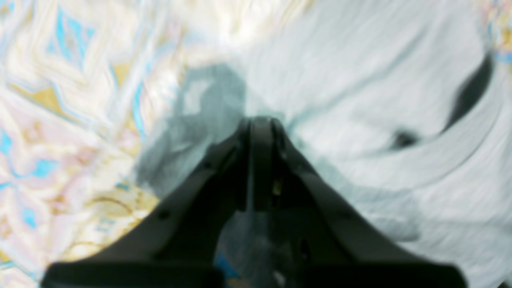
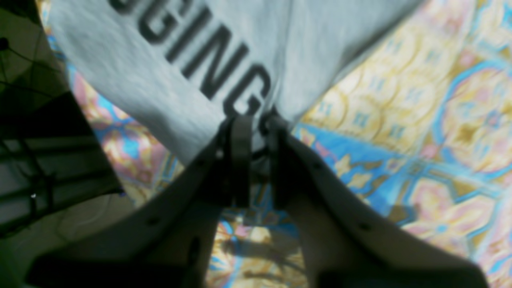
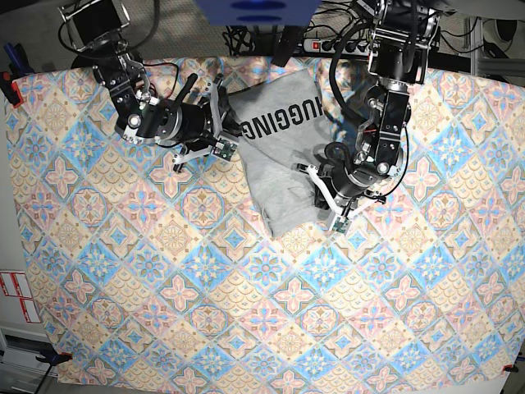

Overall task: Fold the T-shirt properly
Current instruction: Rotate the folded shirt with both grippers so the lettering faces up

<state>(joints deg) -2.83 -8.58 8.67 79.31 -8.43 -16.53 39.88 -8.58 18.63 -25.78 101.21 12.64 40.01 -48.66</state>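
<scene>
1. Farther from the cam: right gripper [image 2: 253, 120], fingers nearly together, pinching the T-shirt [image 2: 168, 68] edge by the black lettering [image 2: 200, 60].
2. Left gripper [image 1: 260, 122] closed tight on grey fabric; wrist pic blurred.
3. T-shirt lies near the table's far edge, centre, on the patterned tablecloth [image 3: 164, 287], partly folded, lettering up.
4. Power strip [image 3: 328, 45] beyond the far edge.
5. Both arms reach in low from the far side, either side of the shirt.
6. Shirt's hem under left gripper is hidden.

Left wrist view is motion-blurred; T-shirt [image 2: 168, 68] lettering runs off the right wrist view's top.
</scene>
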